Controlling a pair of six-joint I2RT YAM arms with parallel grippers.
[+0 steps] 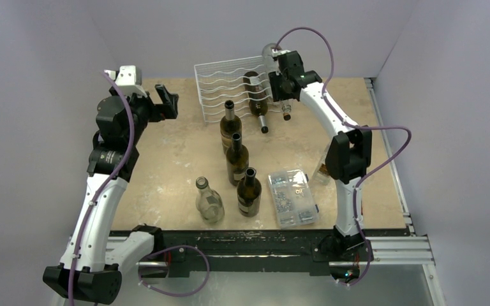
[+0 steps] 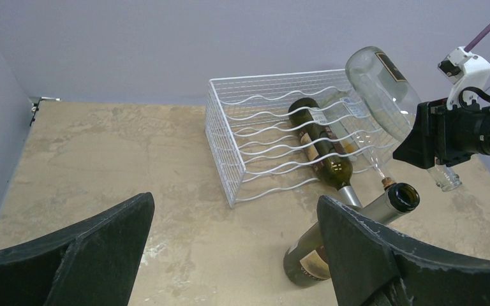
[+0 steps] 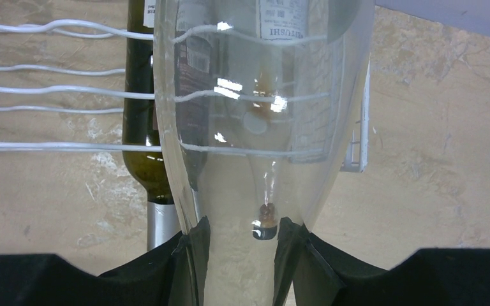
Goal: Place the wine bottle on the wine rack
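Above rack [image 2: 255, 136] right end, off desk [image 2: 134, 146]: clear bottle [image 2: 383, 89] tilted, mouth down, clenched at neck base by right hand [image 3: 239, 255]. Off to side, left hand [image 2: 235, 210] released, idle. Likely empty, light; rigid, slick, breakable glass. Neck grip suits; lower gently.

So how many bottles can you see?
7. Four standing bottles mid-table; dark bottle and clear bottle on the wine rack; held bottle in the right gripper. Another may hide behind that arm.
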